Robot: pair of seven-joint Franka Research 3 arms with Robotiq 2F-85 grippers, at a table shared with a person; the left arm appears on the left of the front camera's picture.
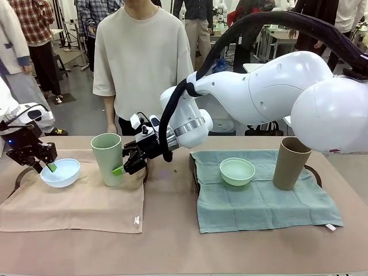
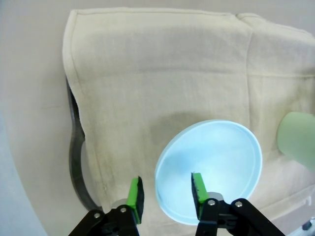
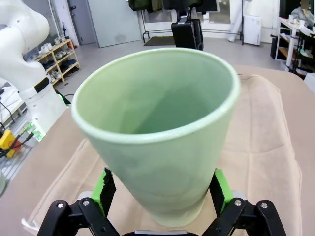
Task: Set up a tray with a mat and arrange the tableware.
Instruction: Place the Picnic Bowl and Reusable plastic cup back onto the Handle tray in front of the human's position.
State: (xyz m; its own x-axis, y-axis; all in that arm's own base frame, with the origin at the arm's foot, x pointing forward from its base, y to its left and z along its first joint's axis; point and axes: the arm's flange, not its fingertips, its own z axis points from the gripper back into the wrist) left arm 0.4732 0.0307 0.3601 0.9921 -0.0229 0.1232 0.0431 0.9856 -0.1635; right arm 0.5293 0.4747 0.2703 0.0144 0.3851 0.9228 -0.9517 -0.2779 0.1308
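Observation:
A pale blue bowl [image 1: 60, 172] lies on the beige mat [image 1: 75, 204]. My left gripper [image 1: 46, 167] is open astride the bowl's near rim, one green pad inside and one outside; the left wrist view shows the gripper [image 2: 166, 194] and the bowl [image 2: 216, 167]. The pale green cup [image 1: 107, 158] stands upright on the same mat. My right gripper [image 1: 119, 167] reaches across and is shut on its lower part. In the right wrist view the gripper's [image 3: 163, 189] pads press both sides of the cup [image 3: 157, 128]. A mint green bowl [image 1: 237, 171] and a tan cup [image 1: 291, 164] rest on the green mat [image 1: 264, 201].
Dark tray rims peek out under both mats, at the left [image 1: 20, 172] [image 2: 74, 147] and the right [image 1: 313, 169]. A person [image 1: 144, 57] stands at the far side, hands down. My right arm spans the table's middle. Bare tabletop runs along the front edge.

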